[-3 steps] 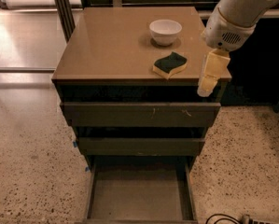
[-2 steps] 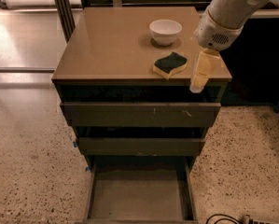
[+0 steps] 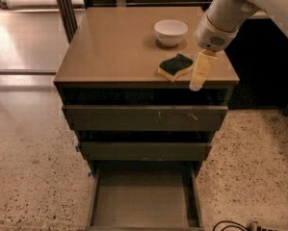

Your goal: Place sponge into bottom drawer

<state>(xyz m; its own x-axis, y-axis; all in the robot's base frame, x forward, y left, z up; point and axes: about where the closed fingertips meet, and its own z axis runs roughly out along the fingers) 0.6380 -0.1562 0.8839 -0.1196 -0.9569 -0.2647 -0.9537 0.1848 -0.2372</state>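
The sponge [image 3: 176, 66], yellow with a dark green top, lies on the brown cabinet top [image 3: 110, 42] near its front right edge. My gripper [image 3: 199, 76] hangs from the white arm just right of the sponge, its pale fingers pointing down over the cabinet's front edge, beside the sponge and holding nothing that I can see. The bottom drawer [image 3: 143, 201] is pulled out and shows a bare grey-brown tray.
A white bowl [image 3: 170, 32] stands behind the sponge on the cabinet top. Two shallower drawers [image 3: 143, 118] above the bottom one are pushed in. A dark cable [image 3: 230, 225] lies on the speckled floor at the lower right.
My gripper has moved left and slightly down, closing in on the sponge's right side. The sponge and drawer have not moved.
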